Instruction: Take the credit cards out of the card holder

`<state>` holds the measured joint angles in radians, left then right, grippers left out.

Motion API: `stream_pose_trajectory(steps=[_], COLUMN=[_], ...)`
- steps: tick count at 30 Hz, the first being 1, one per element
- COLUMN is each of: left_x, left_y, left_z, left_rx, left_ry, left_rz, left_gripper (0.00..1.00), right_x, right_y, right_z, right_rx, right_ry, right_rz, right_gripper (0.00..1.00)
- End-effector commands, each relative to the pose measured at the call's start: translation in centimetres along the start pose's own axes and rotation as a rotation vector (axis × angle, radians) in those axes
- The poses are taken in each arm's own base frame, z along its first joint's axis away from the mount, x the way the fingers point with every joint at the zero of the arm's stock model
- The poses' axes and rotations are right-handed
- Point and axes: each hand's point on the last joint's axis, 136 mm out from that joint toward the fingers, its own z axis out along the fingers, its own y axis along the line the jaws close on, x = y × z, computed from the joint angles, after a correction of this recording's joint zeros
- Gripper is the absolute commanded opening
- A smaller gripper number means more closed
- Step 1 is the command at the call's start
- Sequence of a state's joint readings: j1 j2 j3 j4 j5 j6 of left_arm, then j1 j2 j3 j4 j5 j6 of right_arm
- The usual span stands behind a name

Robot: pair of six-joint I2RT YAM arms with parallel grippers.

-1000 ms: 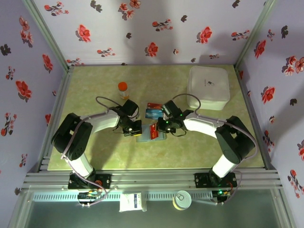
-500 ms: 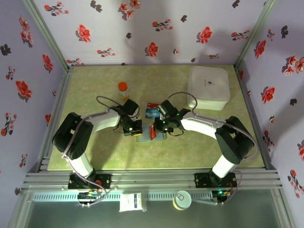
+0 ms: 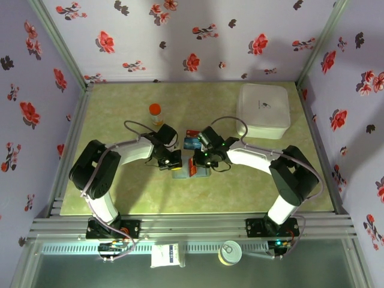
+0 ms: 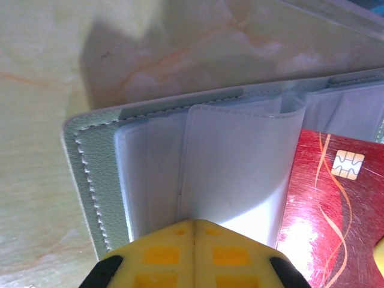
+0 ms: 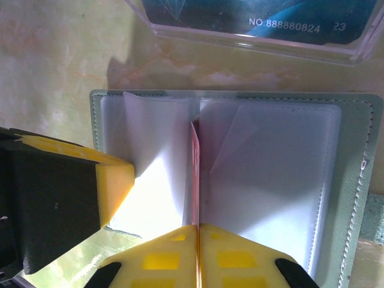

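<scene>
Red card (image 5: 195,174): thin glossy plastic, standing on edge at the fold of the holder. Its chip face shows in the left wrist view.
Holder (image 5: 354,180): soft grey-green bifold lying open on the table (image 3: 120,120) between the two arms, with its clear sleeves fanned upward.
Left gripper (image 4: 194,223): yellow fingers together, clamped on a clear sleeve (image 4: 234,162) at the holder's left side.
Right gripper (image 5: 198,227): yellow fingers together, pinching the near edge of the red card.
Loose cards: a blue card (image 3: 192,143) and a second red card (image 3: 193,133) lie on the table just beyond the holder.
Feel, judged: the card looks light, stiff and slippery. The sleeves look floppy and likely to cling.
Where to hold, judged: grip the card square on its free edge and pull it in line with the sleeve mouth.
Risk, judged: the holder is light and would probably lift with the card unless the left grip pins it.
</scene>
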<state>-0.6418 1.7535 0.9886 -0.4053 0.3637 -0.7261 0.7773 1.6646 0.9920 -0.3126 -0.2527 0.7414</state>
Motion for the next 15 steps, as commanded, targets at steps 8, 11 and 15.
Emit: stream_pose_trajectory(steps=[8,11,15], left_x=[0.39,0.39,0.43], left_y=[0.16,0.15,0.32], left_z=[0.71,0.59,0.22], left_rx=[-0.009,-0.010,-0.021], left_ry=[0.022,0.019,0.013], left_rz=[-0.002,-0.002,0.000], left_gripper=[0.00,0.00,0.00], right_x=[-0.08,-0.13,-0.24], right_y=[0.27,0.27,0.17], right_z=[0.45,0.42,0.06], right_rx=[0.009,0.010,0.016], right_ry=[0.004,0.002,-0.008], right_rz=[0.002,0.004,0.002], right_gripper=[0.17,0.14,0.10])
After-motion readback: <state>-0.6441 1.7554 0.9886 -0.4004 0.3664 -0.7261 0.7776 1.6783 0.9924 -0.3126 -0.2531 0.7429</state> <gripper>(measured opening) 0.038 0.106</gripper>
